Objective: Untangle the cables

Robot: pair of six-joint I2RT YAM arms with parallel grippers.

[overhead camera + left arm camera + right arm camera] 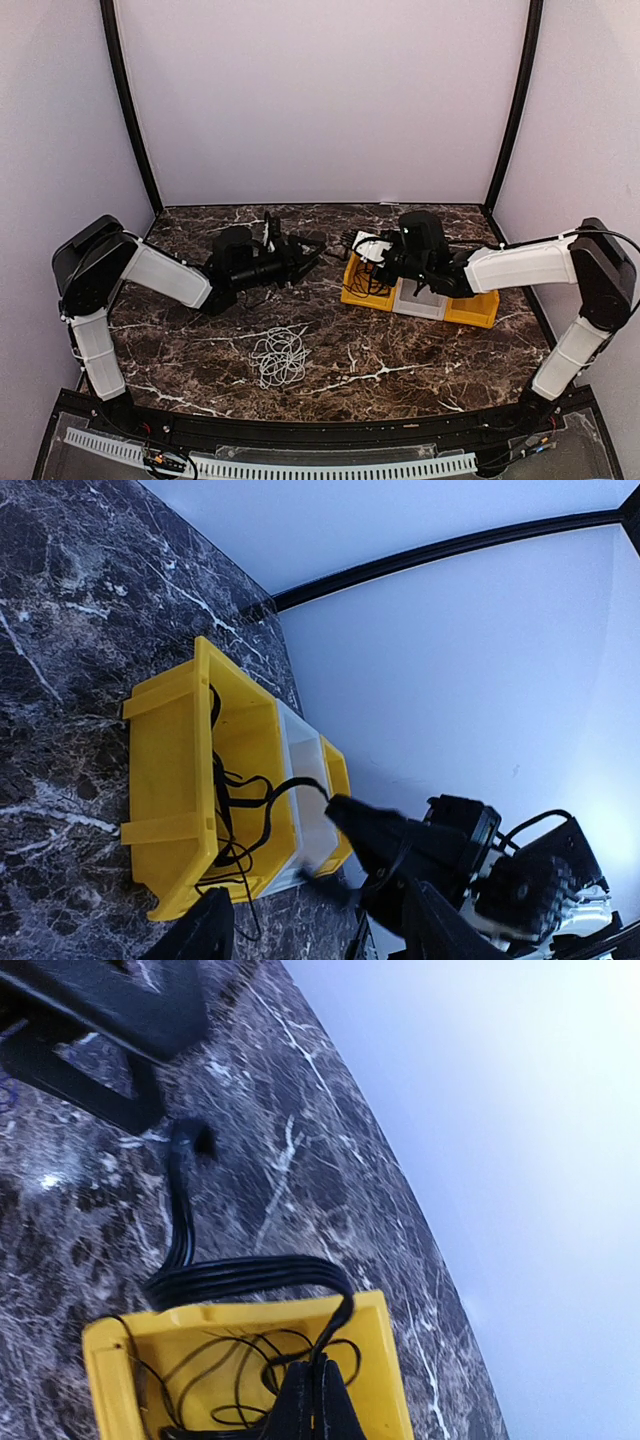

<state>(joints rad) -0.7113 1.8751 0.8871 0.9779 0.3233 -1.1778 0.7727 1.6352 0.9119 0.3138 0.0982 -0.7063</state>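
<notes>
A black cable (pixel 250 1275) lies partly coiled in a yellow bin (pixel 395 1370). It loops over the bin's rim onto the marble table. My right gripper (pixel 320 1368) is shut on this cable above the bin. In the left wrist view the same black cable (pixel 222 780) rises from the yellow bin (pixel 165 770) to the right gripper (pixel 345 810). My left gripper (pixel 320 935) is open with nothing between its fingers, to the left of the bin. A whitish cable coil (pixel 280 355) lies loose on the table in front of the left gripper (pixel 312 250).
The yellow bin (pixel 362 290) is the left one in a row with a white bin (pixel 420 302) and a second yellow bin (pixel 474 310). The marble table (pixel 400 365) is enclosed by pale walls with black corner posts (pixel 128 100).
</notes>
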